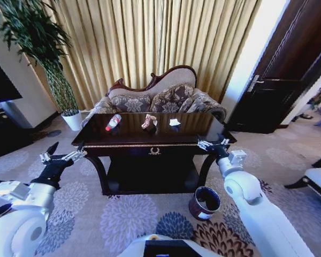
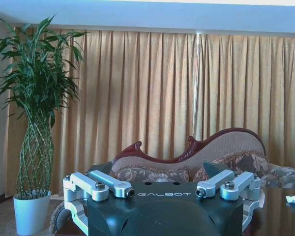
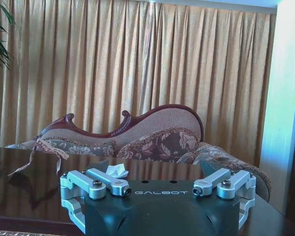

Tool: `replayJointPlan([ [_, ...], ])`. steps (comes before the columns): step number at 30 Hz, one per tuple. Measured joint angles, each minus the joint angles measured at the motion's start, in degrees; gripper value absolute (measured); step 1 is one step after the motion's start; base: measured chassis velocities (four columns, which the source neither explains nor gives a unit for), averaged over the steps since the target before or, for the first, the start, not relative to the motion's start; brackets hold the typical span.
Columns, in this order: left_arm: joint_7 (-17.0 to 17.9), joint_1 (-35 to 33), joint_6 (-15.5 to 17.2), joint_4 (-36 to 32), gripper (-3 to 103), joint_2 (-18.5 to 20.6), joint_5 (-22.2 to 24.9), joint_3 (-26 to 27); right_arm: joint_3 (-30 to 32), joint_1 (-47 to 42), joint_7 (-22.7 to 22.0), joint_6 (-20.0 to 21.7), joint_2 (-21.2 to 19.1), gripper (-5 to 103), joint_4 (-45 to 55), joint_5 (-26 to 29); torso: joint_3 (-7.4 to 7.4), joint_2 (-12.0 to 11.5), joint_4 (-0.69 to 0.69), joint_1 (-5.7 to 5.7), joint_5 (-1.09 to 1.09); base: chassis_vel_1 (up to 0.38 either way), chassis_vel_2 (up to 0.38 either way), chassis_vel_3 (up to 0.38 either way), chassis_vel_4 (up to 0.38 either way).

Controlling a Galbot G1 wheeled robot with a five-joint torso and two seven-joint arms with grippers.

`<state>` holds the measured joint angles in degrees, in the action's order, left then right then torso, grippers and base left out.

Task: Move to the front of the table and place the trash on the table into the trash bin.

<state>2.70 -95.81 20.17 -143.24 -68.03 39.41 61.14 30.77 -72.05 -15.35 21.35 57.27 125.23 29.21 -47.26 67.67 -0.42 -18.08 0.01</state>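
The long low table [image 1: 129,143] of glossy black-brown wood with gold trim is faced squarely, so the approach is judged to be nearly or fully done. 3 pieces of trash are seen along the far edge of its top: a clear plastic bottle with a red label [image 1: 113,122] toward the far left corner, a crumpled pink-white wrapper [image 1: 148,122] near the middle of that edge, and a small white scrap [image 1: 174,122] further right. None has been lifted, so all the binning is judged to remain. The small round dark trash bin [image 1: 205,203] with a pale rim is stood on the patterned carpet [image 1: 123,214] by the table's front right leg. The left gripper [image 1: 61,152] is held off the front left corner, fingers spread wide and empty; the right gripper [image 1: 213,143] is held at the front right corner, likewise spread and empty
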Motion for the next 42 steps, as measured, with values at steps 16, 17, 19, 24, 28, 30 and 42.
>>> replayJointPlan([
  [16,-0.7,-0.2,-0.2,0.0,100,-0.1,0.0,0.1,-0.1,-0.4,0.6,0.4,0.4,100,0.1,-0.2,0.0,0.0,0.0,0.0,-0.01,-0.112,0.106,0.106,-0.097],
  [17,-0.7,-0.2,-0.2,0.0,100,-0.1,0.0,0.1,-0.1,-0.4,0.6,0.5,0.4,100,0.1,-0.4,0.0,0.0,0.0,0.0,0.0,-0.218,0.178,0.189,-0.161],
  [19,-0.7,-0.2,-0.2,0.0,100,-0.1,0.0,0.1,-0.1,-0.4,0.7,0.5,0.4,100,0.1,-0.5,-0.01,0.0,0.0,-0.01,-0.01,-0.201,0.178,0.176,-0.167],
  [24,-0.8,-0.1,-0.2,0.0,100,-0.1,-0.1,0.0,-0.1,-0.5,0.7,0.5,0.5,100,0.1,-0.7,-0.01,0.0,0.0,-0.02,-0.01,-0.14,0.137,0.142,-0.158],
  [28,-0.8,-0.1,-0.2,0.0,100,-0.2,-0.1,0.0,-0.1,-0.6,0.7,0.7,0.5,100,0.1,-0.7,0.0,0.0,0.0,-0.02,-0.02,-0.103,0.128,0.081,-0.122],
  [30,-0.8,-0.2,-0.2,0.0,100,-0.3,-0.1,0.0,-0.2,-0.5,0.4,2.1,0.4,100,0.9,0.1,0.0,0.0,0.01,-0.02,-0.01,-0.049,0.064,0.069,-0.071],
  [42,0.7,-0.9,-0.3,0.0,100,-1.3,-0.4,0.3,-5.1,5.8,1.0,4.4,-4.9,100,-2.1,11.2,0.01,0.0,-0.01,0.02,-0.01,-0.003,0.003,0.006,-0.006],
])
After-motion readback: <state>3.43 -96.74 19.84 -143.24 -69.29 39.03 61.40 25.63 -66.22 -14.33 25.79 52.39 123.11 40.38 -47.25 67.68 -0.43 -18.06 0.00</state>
